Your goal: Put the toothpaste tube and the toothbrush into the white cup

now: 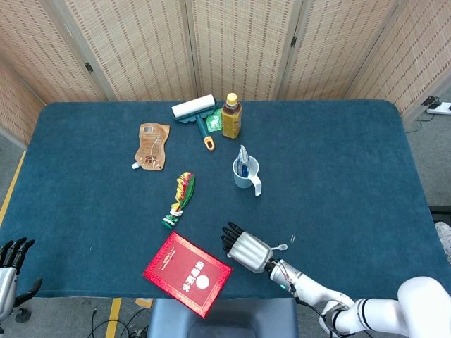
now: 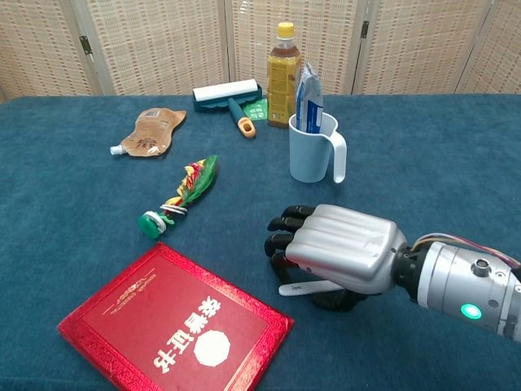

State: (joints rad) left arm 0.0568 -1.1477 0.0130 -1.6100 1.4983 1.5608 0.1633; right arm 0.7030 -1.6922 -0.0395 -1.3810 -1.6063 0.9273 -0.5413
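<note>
The white cup stands mid-table with the toothpaste tube upright inside it. The white toothbrush lies low near the table's front edge, its head sticking out to the right of my right hand. That hand covers the handle, fingers curled over it and the thumb against it from the front. Whether the brush is off the cloth I cannot tell. My left hand hangs beside the table's front left corner, fingers apart, holding nothing.
A red booklet lies just left of my right hand. A green and red bundle, a brown pouch, a lint roller and a bottle lie farther back. A small clip sits right of the brush.
</note>
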